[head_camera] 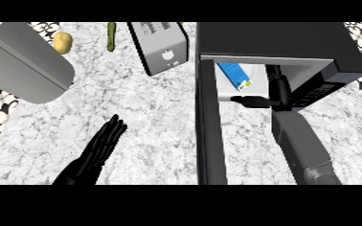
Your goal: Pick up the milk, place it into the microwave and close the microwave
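In the dark, box-shaped microwave (272, 38), its door (210, 124) swung open, we find the blue milk carton (235, 75) lying on the white floor. Our right hand (253, 101) sits inside, just beside the carton, fingers straight, holding nothing. Our left hand (99, 153) rests open on the speckled marble counter (141, 110).

No words, numbers or brand names are showing legibly anywhere. The only sign is sitting on the toaster (161, 45) at about eleven o'clock from the centre: a small white apple-shaped mark on its front face, below a band of pale stripes that are too small to read. The blue milk carton (234, 74) inside the microwave (283, 40), lying at about one o'clock, is showing a plain side with no readable print. The microwave's control panel is staying too dark to read.
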`<state>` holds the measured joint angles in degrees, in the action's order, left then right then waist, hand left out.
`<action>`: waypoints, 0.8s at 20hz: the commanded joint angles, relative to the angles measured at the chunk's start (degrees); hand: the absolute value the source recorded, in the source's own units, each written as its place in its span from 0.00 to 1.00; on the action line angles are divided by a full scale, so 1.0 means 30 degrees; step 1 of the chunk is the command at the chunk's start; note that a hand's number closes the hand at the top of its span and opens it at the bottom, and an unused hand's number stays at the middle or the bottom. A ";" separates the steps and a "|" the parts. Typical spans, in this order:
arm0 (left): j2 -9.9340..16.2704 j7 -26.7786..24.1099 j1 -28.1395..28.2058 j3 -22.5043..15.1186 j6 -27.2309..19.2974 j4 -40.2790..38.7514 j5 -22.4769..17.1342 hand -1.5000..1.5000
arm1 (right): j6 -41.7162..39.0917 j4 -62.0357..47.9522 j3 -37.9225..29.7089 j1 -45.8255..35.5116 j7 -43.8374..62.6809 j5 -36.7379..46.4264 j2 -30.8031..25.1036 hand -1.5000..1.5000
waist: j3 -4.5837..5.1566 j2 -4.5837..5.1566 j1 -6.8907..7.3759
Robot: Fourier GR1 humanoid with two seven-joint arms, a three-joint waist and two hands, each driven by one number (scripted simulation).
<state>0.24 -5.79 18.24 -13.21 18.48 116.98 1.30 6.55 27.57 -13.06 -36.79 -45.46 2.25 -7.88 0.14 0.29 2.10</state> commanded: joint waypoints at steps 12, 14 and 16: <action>-0.0064 0.0005 -0.3823 -0.3496 -0.1537 -0.5196 0.2678 1.00 | -0.3267 0.6447 0.1516 0.6357 0.0747 -0.0832 -0.0037 0.00 | -0.0030 -0.0174 -0.1015; 0.0313 0.0357 -0.3729 -0.2032 -0.0307 -0.4266 0.2991 1.00 | -0.3099 0.9296 0.2026 0.8735 0.1364 -0.0830 0.0028 0.00 | -0.0021 -0.0225 -0.1101; -0.0071 -0.0462 -0.4658 -0.3733 -0.1268 -0.6734 0.4378 1.00 | -0.3594 1.0088 0.2099 0.9585 0.1403 -0.0866 -0.0439 0.00 | -0.0017 -0.0197 -0.1228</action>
<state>0.48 -6.07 8.02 -22.05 16.59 103.07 10.98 -2.96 49.44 -8.03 -15.17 -43.13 -0.02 -7.93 0.02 -0.30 -0.88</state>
